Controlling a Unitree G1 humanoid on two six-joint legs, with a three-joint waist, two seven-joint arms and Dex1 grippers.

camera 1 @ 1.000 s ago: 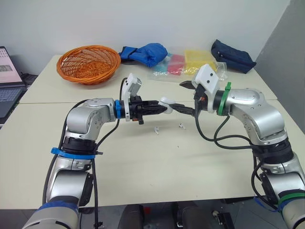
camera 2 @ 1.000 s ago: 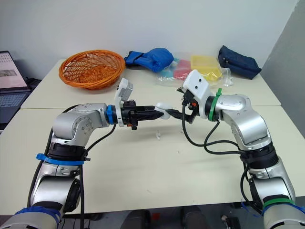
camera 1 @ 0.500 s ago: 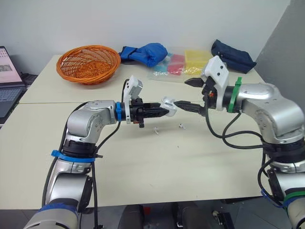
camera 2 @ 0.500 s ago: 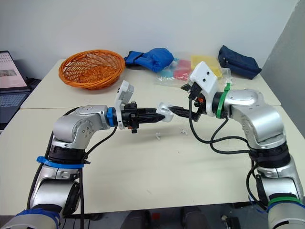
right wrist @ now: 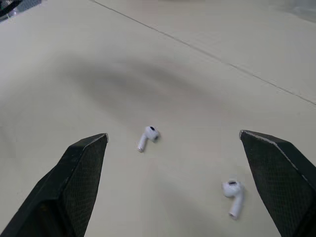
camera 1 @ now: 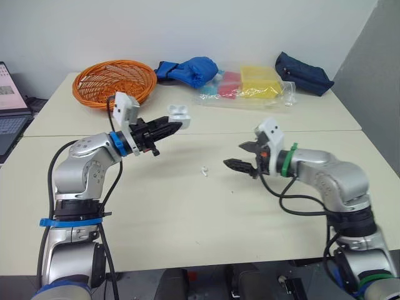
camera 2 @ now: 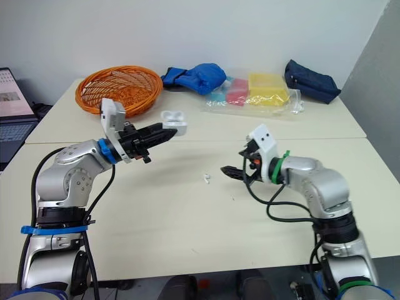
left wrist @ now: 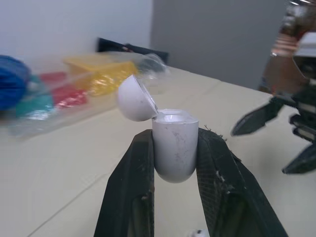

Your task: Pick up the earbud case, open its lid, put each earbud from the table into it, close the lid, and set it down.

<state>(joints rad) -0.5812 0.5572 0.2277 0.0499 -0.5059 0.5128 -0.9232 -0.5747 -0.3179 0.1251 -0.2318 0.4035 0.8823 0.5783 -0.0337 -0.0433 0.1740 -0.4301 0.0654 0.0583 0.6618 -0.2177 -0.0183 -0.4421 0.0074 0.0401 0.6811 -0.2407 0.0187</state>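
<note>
My left gripper (camera 1: 170,127) clamping the earbud case (left wrist: 174,148), lid standing open, my right gripper (camera 1: 240,155) hovering, fingers spread wide, facing two earbuds (right wrist: 147,138) on the table (camera 1: 187,219).

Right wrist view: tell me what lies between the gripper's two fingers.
In the right wrist view, the open right gripper frames bare table with two things on it: one earbud and a second earbud, apart from each other.

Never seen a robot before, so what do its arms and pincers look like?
Rounded silver arms trailing black cables. The left arm wears a blue wrist ring, the right arm a green one. A white box tops each wrist. Left gripper and right gripper each have two pointed black fingers.
</note>
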